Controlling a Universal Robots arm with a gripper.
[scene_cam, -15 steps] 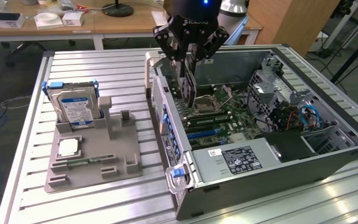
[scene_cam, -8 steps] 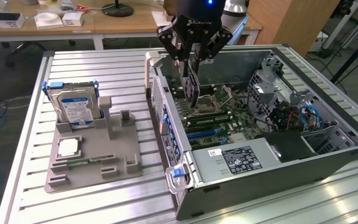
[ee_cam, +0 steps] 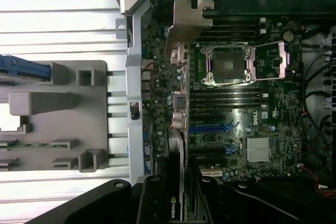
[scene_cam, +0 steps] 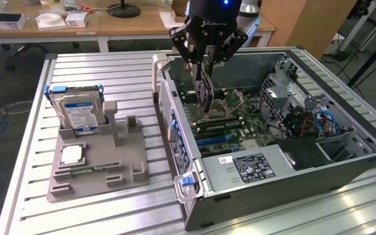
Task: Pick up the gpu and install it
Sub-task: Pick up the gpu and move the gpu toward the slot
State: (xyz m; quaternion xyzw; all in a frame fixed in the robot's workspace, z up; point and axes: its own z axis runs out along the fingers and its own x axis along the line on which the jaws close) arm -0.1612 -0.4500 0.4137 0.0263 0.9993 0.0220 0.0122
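Gripper [scene_cam: 205, 63] is clamped on the gpu [scene_cam: 205, 93], which hangs upright, edge down, inside the open case [scene_cam: 286, 191], over the motherboard [scene_cam: 240, 128]; whether the card touches the board cannot be told. A slatted metal table [scene_cam: 109, 68] carries everything. The case lies on its side at the exterior view's right, open side up. Just beside it, on the exterior view's left, sits a grey holder [scene_cam: 93, 183]. A hard drive [scene_cam: 80, 115] stands upright at the holder's far end. In the wrist view the gpu [ee_cam: 178, 111] shows edge-on near the CPU socket [ee_cam: 227, 64], with its pale bracket [ee_cam: 186, 24] at the end away from the gripper.
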